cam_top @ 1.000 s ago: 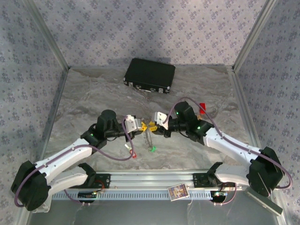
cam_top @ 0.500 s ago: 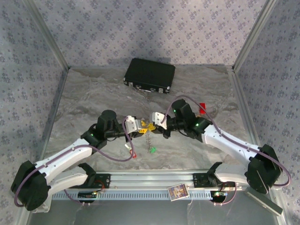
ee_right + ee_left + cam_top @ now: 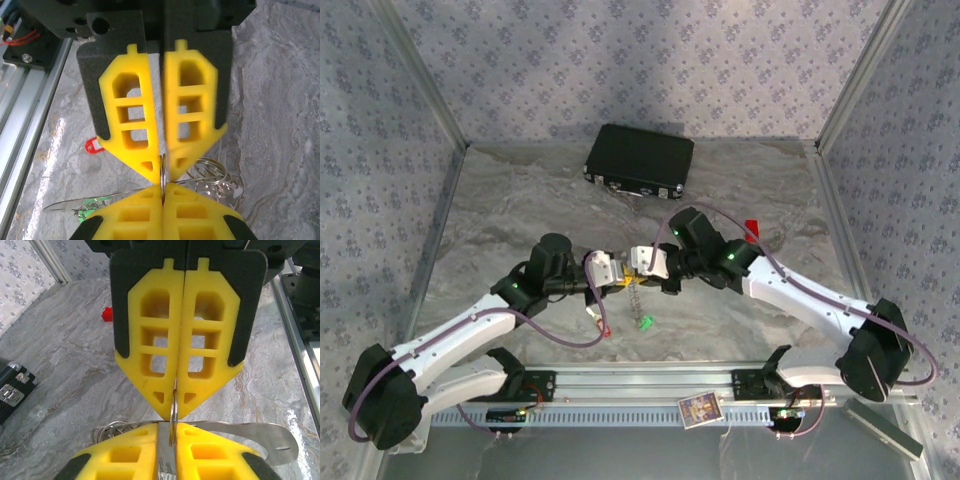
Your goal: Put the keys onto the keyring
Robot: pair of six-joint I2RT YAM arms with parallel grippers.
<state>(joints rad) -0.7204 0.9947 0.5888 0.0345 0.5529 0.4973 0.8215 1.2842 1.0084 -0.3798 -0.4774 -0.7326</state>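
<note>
1. The left gripper (image 3: 171, 432) and the right gripper (image 3: 163, 192) are seen tip to tip above the middle of the grey table (image 3: 520, 210).
2. The yellow fingers of the left gripper are pressed together, and the thin edge of the keyring (image 3: 172, 407) is pinched between them.
3. The yellow fingers of the right gripper are pressed together too, and the same keyring is pinched at their tips.
4. The keyring is held on its edge, up off the table, right where the two sets of tips meet.
5. A small chain (image 3: 635, 295) is seen hanging just under the grippers.
6. The key with the green tag (image 3: 644, 322) is seen just below the chain. Whether it touches the table cannot be told.
7. The key with the red tag (image 3: 92, 145) is seen lying on the table, near the green one and apart from the keyring.
8. A closed black case (image 3: 640, 160) is seen at the far side of the table, well apart from the grippers.
9. A small red block (image 3: 751, 228) is seen on the table just beside the right arm.
</note>
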